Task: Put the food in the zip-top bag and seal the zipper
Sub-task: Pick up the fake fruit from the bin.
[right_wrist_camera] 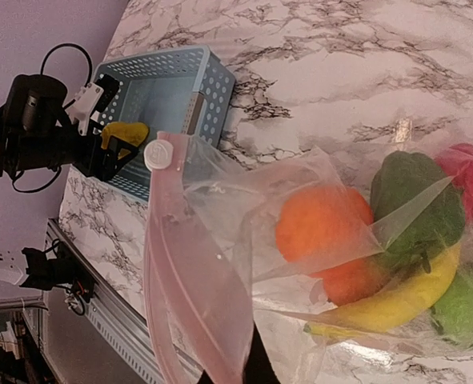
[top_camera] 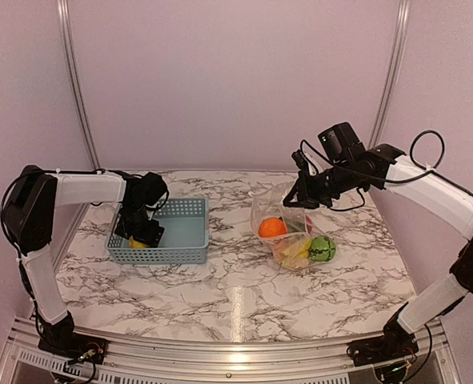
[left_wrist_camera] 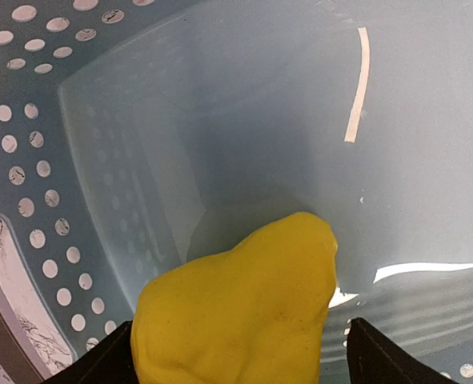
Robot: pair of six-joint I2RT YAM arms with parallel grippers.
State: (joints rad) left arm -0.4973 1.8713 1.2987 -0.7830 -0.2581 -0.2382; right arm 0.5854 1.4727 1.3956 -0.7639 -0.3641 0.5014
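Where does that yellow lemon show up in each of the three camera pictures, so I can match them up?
Top external: the lemon is left of centre, at the left end of the basket.
Left wrist: the lemon fills the bottom centre, lying on the floor of the basket.
Right wrist: the lemon is small, at upper left, inside the basket.
Shared landmark: the grey-blue perforated basket.

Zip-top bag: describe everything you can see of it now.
The zip-top bag is clear, crinkly plastic with a pinkish zipper strip and white slider. The shut right pincer holds its open mouth edge up; its body rests on the marble table. Inside lie an orange, banana, green pepper, red apple and green melon.
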